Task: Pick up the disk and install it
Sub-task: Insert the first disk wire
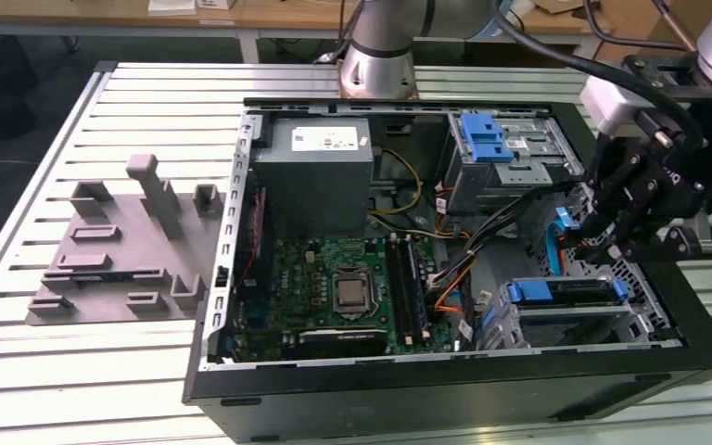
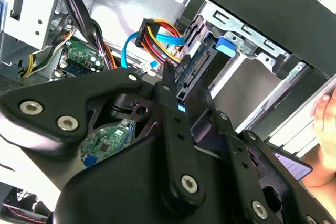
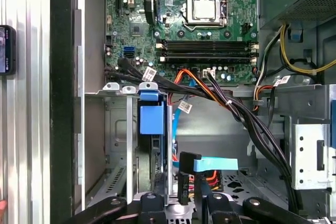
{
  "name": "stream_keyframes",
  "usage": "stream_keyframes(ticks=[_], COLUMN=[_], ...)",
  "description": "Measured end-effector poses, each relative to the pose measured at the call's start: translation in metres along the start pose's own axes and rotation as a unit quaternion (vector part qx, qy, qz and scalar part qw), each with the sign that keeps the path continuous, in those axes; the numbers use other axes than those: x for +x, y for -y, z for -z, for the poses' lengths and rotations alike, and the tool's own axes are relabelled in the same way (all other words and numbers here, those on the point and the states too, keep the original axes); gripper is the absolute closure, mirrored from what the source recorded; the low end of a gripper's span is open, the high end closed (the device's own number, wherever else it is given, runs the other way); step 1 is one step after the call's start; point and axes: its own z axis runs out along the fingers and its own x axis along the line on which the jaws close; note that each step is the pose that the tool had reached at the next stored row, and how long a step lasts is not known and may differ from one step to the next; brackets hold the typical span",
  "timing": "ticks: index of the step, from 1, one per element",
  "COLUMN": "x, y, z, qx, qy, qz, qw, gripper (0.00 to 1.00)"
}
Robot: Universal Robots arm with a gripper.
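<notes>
Fingers [image 1: 614, 243] of the gripper hang over the open computer case [image 1: 455, 389], at the drive-bay corner on the exterior view's right; they appear closed on a thin blue-edged piece standing on edge, probably the disk [image 1: 563, 243] in its blue carrier, though the linkage hides most of it and contact cannot be confirmed; in the second wrist view the black finger [image 2: 169, 85] lies along the disk's connector edge [image 2: 202, 64], where a bundle of red, yellow and orange wires and a light-blue data cable [image 2: 128, 51] meet it; in the first wrist view a light-blue strip [image 3: 215, 164] shows just beyond the finger [image 3: 185, 179]. Below the fingers, the drive cage [image 1: 578, 311] holds a blue-fronted drive bay [image 1: 560, 292]; the first wrist view shows the blue tab [image 3: 151, 119] in the cage. Further in: motherboard [image 1: 344, 292] with bare processor [image 1: 351, 290]; grey power supply [image 1: 319, 158]; blue ridged latch [image 1: 482, 139] on the upper bay. Case rests on the slatted counter [image 1: 146, 102]; grey fixture [image 1: 127, 246] well apart, exterior view's left.
</notes>
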Motion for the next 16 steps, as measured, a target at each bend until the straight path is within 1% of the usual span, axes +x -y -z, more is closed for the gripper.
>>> stream_keyframes(ticks=[7, 11, 13, 14, 15, 16], x=[-0.0034, -0.0039, -0.0039, -0.0039, -0.0039, -0.0039], y=[0.0002, 0.0003, 0.0003, 0.0003, 0.0003, 0.0003], z=[-0.007, -0.0088, -0.0094, -0.0095, -0.0095, -0.0096], qx=[0.0, 0.0, 0.0, 0.0, 0.0, 0.0], qy=[0.0003, 0.0002, 0.0002, 0.0002, 0.0001, 0.0002], qz=[0.0, 0.0, 0.0, 0.0, 0.0, 0.0], qw=[1.0, 1.0, 1.0, 1.0, 1.0, 1.0], gripper=[0.64, 0.66, 0.78, 0.78, 0.84, 0.84])
